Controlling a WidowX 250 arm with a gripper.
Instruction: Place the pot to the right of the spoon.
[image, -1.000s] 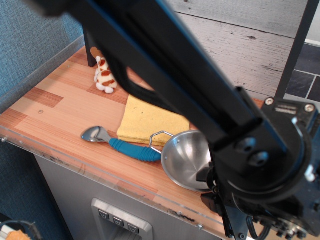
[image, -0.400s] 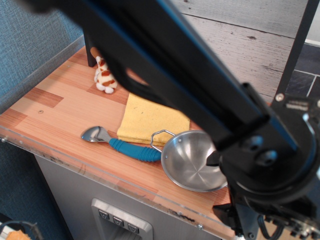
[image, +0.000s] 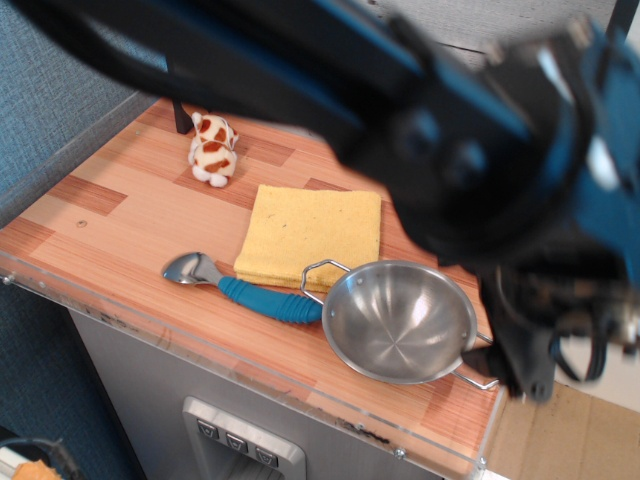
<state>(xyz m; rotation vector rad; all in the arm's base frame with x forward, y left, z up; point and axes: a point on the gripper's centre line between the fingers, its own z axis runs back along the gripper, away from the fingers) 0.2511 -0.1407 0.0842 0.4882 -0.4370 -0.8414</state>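
Wood-grain counter (image: 120, 215) with a clear plastic edge strip runs beneath a grey plank wall, and a blurred black and blue arm fills the upper right of the view. On the counter, the pot (image: 400, 322) sits upright near the front edge, its left wire handle touching the end of the spoon (image: 245, 288), whose blue ribbed handle points toward it. That puts the pot directly right of the spoon, so the placement looks done; only pulling the arm clear seems left. A yellow cloth (image: 310, 235) lies just behind both, and a small spotted toy animal (image: 212, 150) stands farther back. The gripper (image: 525, 370) is a dark blur beside the pot's right handle; whether its fingers are apart or closed, I cannot tell.
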